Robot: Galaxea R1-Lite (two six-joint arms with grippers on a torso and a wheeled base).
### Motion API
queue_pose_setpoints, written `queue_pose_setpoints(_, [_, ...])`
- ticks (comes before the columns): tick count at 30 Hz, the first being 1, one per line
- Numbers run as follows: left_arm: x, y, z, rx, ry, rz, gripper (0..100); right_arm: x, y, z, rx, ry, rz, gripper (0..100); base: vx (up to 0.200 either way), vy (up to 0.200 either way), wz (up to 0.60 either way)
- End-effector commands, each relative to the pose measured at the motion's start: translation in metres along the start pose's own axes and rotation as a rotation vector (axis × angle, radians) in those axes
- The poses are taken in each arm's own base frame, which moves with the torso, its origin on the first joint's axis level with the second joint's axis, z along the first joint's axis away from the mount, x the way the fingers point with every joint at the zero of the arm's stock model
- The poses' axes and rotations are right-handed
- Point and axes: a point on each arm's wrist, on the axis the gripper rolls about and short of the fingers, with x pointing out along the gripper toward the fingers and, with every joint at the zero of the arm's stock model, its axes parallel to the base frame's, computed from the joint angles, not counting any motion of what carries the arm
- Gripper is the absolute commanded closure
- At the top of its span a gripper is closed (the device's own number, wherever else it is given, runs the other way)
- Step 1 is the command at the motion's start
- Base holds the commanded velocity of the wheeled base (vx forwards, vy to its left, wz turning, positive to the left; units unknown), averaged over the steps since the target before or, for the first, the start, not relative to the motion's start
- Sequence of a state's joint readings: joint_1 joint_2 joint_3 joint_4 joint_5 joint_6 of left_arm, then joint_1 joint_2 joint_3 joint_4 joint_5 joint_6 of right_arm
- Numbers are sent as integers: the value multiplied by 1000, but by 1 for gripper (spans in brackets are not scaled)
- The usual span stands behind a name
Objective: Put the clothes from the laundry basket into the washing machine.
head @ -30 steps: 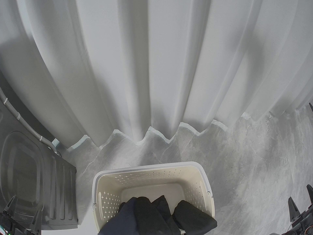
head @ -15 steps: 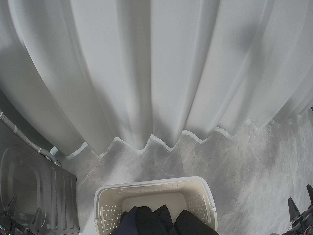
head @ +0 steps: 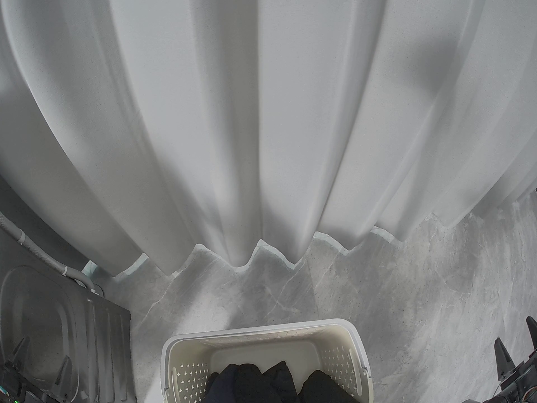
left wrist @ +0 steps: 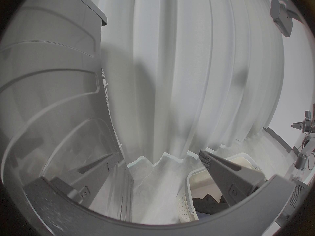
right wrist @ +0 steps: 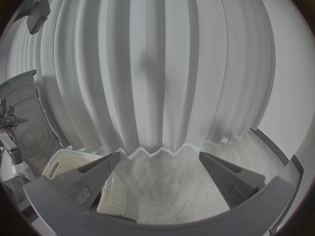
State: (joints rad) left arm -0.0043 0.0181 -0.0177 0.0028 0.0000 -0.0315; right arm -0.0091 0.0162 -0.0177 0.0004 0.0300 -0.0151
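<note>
Cream laundry basket (head: 263, 334) sits on the grey floor (head: 436, 286), low centre in head view, w/ a white curtain (head: 268, 113) hanging behind it. Dark clothes (head: 263, 382) lie piled inside at the near end; the far end shows bare bottom. Washing machine (head: 56, 320) stands near the basket on the robot's left, grey hose (head: 39, 250) running along its back edge. L gripper (head: 43, 356) hangs by the machine's grey panel, fingers spread wide, nothing btwn them. R gripper (head: 514, 334) hangs over floor well right of the basket, also spread, empty.
</note>
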Motion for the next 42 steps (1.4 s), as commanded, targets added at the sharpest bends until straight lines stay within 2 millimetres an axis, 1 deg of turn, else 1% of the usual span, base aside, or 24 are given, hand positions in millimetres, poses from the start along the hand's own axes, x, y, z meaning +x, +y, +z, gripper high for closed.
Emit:
queue_pose_setpoints(1, [0, 0, -4, 1, 1, 0, 0, 0, 0, -5, 0, 0, 1, 0, 0, 0, 0])
queue_pose_setpoints(26, [0, 0, -4, -2, 1, 0, 0, 0, 0, -5, 0, 1, 1, 0, 0, 0, 0])
queue_pose_setpoints(42, [0, 0, -4, -1, 3, 0, 0, 0, 0, -5, 0, 0, 1, 0, -200, 0, 0])
